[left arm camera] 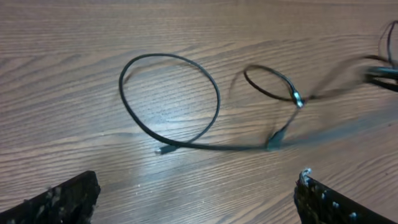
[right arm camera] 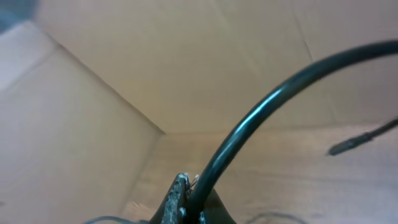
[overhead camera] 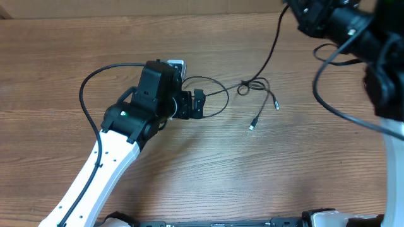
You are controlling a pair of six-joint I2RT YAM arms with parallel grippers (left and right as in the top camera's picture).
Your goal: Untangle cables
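Cables (left arm camera: pixel 217 102): thin black strands on the wooden table (left arm camera: pixel 74 74), spread out ahead of the left fingers; one strand is lifted off the wood into the right fingers.
Left gripper (left arm camera: pixel 199 182): released, its two fingers (left arm camera: pixel 62 199) spread wide and high over the wood, touching no strand.
Nearest plug (left arm camera: pixel 160 150): a small silvery end flat on the table, just ahead of the gap between the left fingers and just beside the near edge of the big loop.
Big loop (left arm camera: pixel 168 57): an open ring ahead of the left fingers, more toward the left-hand one, with bare wood inside it.
Dark plug (left arm camera: pixel 273 142): ahead of the right-hand finger of the left gripper, level with the loop's near edge. It is blurred, and a strand climbs from it.
Small loop (left arm camera: pixel 264 78): farther out on that same side, closing at a silvery connector (left arm camera: pixel 297 98).
Knot (overhead camera: pixel 243 89): a tight curl of strand well beyond the left fingertips.
Rising strand (overhead camera: pixel 273 44): runs from the knot up and away to the right arm.
Right gripper (right arm camera: pixel 189 202): clenched on that strand, which comes out between its fingers (right arm camera: pixel 176 198) and arcs up to one side.
Blurred end (right arm camera: pixel 357 143): a dark piece of strand beyond the right fingers.
Cardboard wall (right arm camera: pixel 124 62): farthest, behind the table edge.
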